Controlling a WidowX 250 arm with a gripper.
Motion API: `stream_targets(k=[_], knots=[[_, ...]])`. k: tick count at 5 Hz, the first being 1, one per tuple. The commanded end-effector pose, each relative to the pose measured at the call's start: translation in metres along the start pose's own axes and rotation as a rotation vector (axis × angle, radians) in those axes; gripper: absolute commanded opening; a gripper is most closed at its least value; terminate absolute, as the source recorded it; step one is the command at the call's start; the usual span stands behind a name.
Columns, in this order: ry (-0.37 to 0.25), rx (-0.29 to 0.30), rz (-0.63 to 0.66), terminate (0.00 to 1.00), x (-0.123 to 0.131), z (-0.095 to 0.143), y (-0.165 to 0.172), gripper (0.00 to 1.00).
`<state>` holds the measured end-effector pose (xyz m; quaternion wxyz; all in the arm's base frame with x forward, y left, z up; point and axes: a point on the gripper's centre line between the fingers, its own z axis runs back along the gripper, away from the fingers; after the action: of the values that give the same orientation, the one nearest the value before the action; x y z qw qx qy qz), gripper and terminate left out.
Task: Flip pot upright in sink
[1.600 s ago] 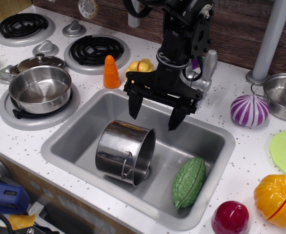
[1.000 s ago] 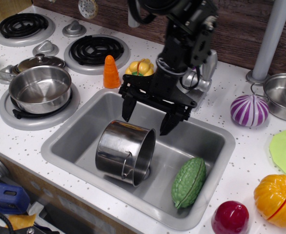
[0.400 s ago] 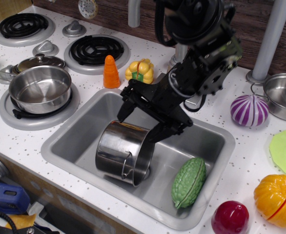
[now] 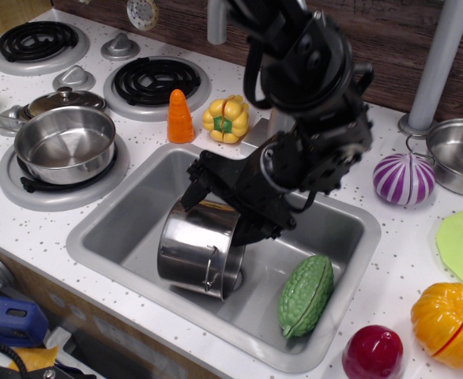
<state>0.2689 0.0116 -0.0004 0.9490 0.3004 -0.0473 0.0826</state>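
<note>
The shiny steel pot (image 4: 192,249) lies tilted on its side in the left half of the grey sink (image 4: 338,229), its mouth facing right and a wire loop handle on its near side. My black gripper (image 4: 220,209) is down in the sink at the pot's upper rim. Its fingers are spread, one at the pot's back left (image 4: 193,183) and one by the mouth on the right (image 4: 247,230). Whether the fingers touch the pot is unclear.
A green bumpy gourd (image 4: 306,294) lies in the sink's right front. An orange carrot (image 4: 180,116) and a yellow pepper (image 4: 225,118) stand behind the sink. A wide steel pan (image 4: 64,144) sits on the left burner. A purple striped onion (image 4: 404,178) and a small steel pan (image 4: 458,154) are at the right.
My gripper has come down and swung left from above the sink to the pot's upper rim, tilting as it went. The pot has shifted slightly.
</note>
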Motion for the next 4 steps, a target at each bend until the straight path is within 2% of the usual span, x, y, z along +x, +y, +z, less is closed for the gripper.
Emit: stream_targets(k=[1,2,3,4], knots=[[-0.044,0.005,-0.006,0.0,0.002,-0.009,0.001,1.0],[-0.034,0.017,-0.004,0.0,0.002,-0.012,0.002,1.0],[-0.023,-0.002,-0.009,0.0,0.003,-0.011,0.009,0.0],[-0.011,-0.111,0.012,0.0,0.001,-0.014,0.016,0.0]])
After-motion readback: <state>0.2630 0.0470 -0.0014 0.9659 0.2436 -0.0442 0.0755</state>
